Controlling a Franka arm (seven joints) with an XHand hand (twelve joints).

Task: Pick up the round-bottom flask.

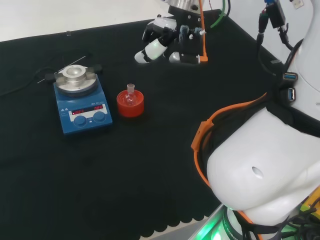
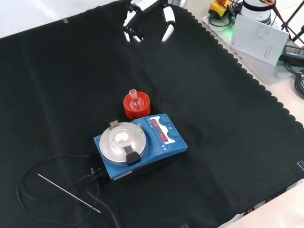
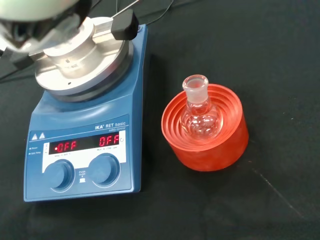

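Note:
A small clear round-bottom flask (image 3: 201, 115) sits upright in a red ribbed ring stand (image 3: 207, 130) on the black cloth. The head view shows the flask (image 1: 131, 94) in its stand (image 1: 130, 103) near the middle of the bench, just right of a blue hotplate. In the front view the flask (image 2: 134, 99) and stand (image 2: 137, 106) sit behind the hotplate. The hand (image 1: 157, 46) hangs well beyond the stand at the far side in the head view, fingers relaxed and holding nothing. From the front, the hand (image 2: 147, 16) is at the top, its fingers spread, far from the flask.
A blue hotplate stirrer (image 1: 82, 100) with a round metal top (image 2: 124, 140) stands beside the stand; its cable and thin metal probe (image 2: 66, 191) lie on the cloth. The arm's white links (image 1: 270, 155) fill the head view's right. A paper sheet (image 2: 259, 38) lies off the cloth.

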